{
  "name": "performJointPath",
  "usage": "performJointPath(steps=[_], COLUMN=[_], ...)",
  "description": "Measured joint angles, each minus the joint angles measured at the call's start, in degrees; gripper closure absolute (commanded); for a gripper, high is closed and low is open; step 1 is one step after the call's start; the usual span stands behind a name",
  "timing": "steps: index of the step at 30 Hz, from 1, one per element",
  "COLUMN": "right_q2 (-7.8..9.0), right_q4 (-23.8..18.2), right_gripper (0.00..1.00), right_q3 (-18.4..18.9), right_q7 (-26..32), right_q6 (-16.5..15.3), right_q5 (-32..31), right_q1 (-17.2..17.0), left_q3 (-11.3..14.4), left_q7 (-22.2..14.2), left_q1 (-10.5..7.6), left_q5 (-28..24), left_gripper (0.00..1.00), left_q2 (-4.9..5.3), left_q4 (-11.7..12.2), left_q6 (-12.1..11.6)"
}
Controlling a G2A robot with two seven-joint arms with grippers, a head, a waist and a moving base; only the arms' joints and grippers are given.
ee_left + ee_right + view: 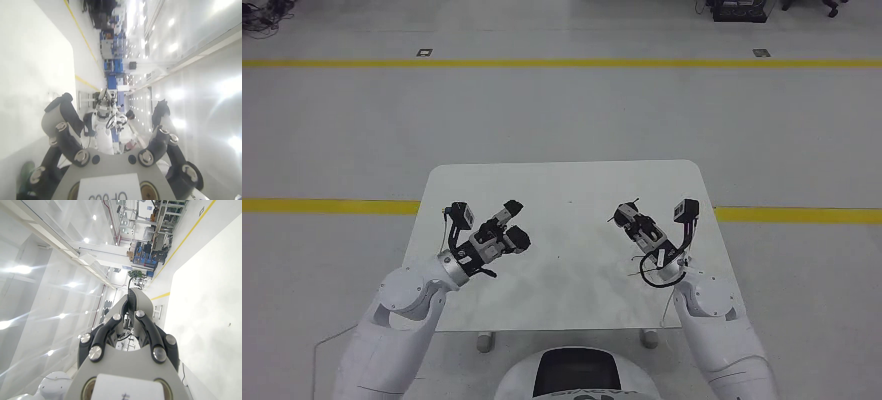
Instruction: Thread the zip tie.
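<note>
Pinching thin black zip tie [129, 283] — right claw [131, 293]

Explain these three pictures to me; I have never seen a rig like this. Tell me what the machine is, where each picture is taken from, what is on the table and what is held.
This is a robot with two arms, working at a white table. The top view comes from a camera above the arms and looks down, so both arms show stretched out over the table. The other two pictures come from a small camera on each wrist, looking along that arm's fingers. The left arm's fingers are spread wide and hold nothing. The right arm's fingers are closed on a thin black zip tie, whose end sticks out past the tips. On the tabletop there is a tiny dark speck, too small to identify.
</note>
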Motion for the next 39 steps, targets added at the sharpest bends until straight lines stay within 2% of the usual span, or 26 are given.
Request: performJointPath(steps=[2, 4, 6, 15, 20, 28, 30, 39], right_q2=[-0.12, -0.23, -0.24, -0.27, -0.66, -1.47, -1.5, -1.47], right_q4=[-0.1, 0.0, 0.0, -0.2, -1.4, -2.6, -2.9, -3.0], right_gripper=[1.0, 1.0, 1.0, 1.0, 1.0, 1.0, 1.0, 1.0], right_q3=[-0.8, -1.7, -1.8, -2.1, -4.8, -8.4, -8.5, -8.8], right_q7=[-0.4, -0.7, -0.8, -1.1, -3.7, -6.3, -6.3, -6.7], right_q6=[0.0, 0.0, 0.0, 0.0, 0.0, 0.0, 0.0, 0.0], right_q5=[-0.4, -1.0, -1.3, -1.2, -1.0, -1.2, -2.3, -2.6], right_q1=[-0.1, -0.1, -0.1, -0.1, -0.9, -2.4, -2.2, -2.1], left_q3=[1.6, 3.0, 3.2, 3.5, 7.0, 12.1, 12.5, 12.7], left_q7=[-1.1, -0.7, -0.4, 0.0, 2.2, 4.9, 5.5, 5.8], left_q1=[-0.76, -1.53, -1.77, -1.77, -3.17, -6.74, -7.07, -7.05], left_q5=[-0.3, 1.0, 3.4, 2.9, 3.4, 4.5, 4.6, 4.7], left_gripper=[0.0, 0.0, 0.0, 0.0, 0.0, 0.0, 0.0, 0.0], left_q2=[-0.07, -0.08, -0.03, -0.06, -0.47, -1.1, -1.16, -1.18], left_q4=[0.5, 0.7, 0.6, 0.5, 0.5, 2.4, 2.4, 2.4], left_q6=[1.1, 1.0, 0.5, 0.4, -0.9, -2.6, -3.3, -3.4])
